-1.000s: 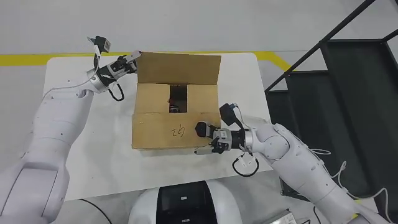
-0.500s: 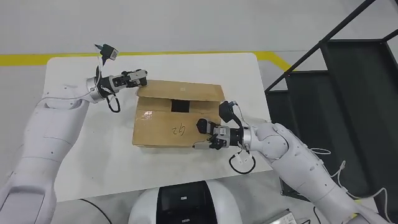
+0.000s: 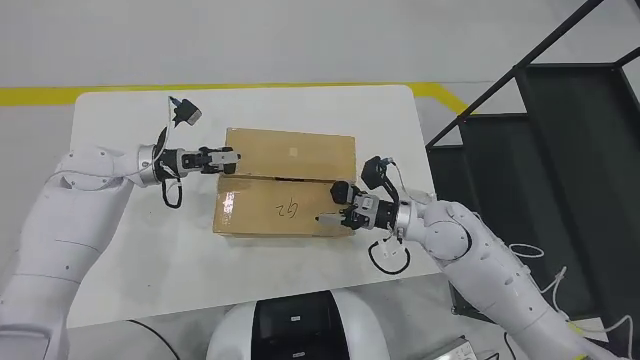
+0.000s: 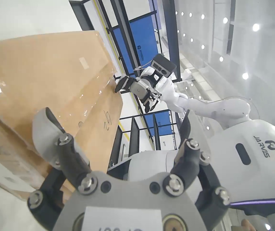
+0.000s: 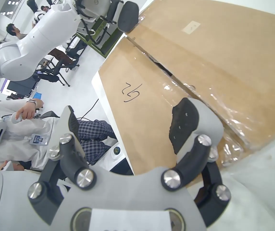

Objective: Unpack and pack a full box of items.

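Far flap (image 3: 290, 150) lowered shut | box (image 3: 283, 210) between left jaws, right jaws

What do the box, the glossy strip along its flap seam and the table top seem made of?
Box: brown cardboard, matte; dull fibre-coloured faces, folded flaps, pen mark. Glossy strip: probably clear plastic packing tape; wrinkled, glinting, cardboard visible through it. Table top: smooth white, maybe laminate or painted board; look leaves it open.

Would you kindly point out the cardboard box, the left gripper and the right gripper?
cardboard box (image 3: 285, 198), top view, near flap.
left gripper (image 3: 226, 158), top view, between its fingertips.
right gripper (image 3: 333, 206), top view, between its fingertips.
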Motion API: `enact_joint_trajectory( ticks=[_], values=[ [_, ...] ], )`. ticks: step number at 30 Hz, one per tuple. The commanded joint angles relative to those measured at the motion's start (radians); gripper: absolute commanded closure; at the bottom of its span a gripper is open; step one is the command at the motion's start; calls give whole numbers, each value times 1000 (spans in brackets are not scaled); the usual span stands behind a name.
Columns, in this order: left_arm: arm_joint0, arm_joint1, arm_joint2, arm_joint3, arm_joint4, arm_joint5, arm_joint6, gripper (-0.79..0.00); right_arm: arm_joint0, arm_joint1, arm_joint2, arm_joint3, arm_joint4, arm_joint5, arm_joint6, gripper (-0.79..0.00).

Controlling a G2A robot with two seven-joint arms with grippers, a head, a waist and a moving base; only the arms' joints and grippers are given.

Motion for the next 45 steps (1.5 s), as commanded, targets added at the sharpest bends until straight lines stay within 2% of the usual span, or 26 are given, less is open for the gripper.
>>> enact_joint_trajectory(
  ticks=[1, 6, 12, 18, 21, 28, 34, 38, 45],
  values=[
    [0, 7, 9, -5, -7, 6, -6, -785, -7, 0, 2, -9, -7, 8, -6, -785],
    [-8, 22, 44, -3, 47, 17, -17, -785, -20, -1, 15, -18, -15, 16, -31, -785],
    [-17, 35, 70, -11, 32, 15, -15, -785, -61, 5, 60, -32, -13, -52, -89, -785],
    [-18, 36, 72, -14, 31, 15, -15, -785, -185, 22, 171, -49, -21, -107, -176, -785],
    [-18, 36, 72, -14, 31, 15, -15, -785, -267, 29, 228, -25, -26, -94, -224, -785],
    [-18, 36, 72, -14, 31, 15, -15, -785, -320, 29, 212, 42, 27, -70, -153, -785],
    [-18, 36, 72, -14, 31, 15, -15, -785, -271, 15, 132, 111, 82, -55, -89, -785],
    [-18, 36, 72, -14, 31, 15, -15, -785, -181, -10, 60, 214, 139, -62, -126, -785],
    [-18, 36, 72, -14, 31, 15, -15, -785, -47, -55, -42, 379, 241, -152, -189, -785]
  ],
)
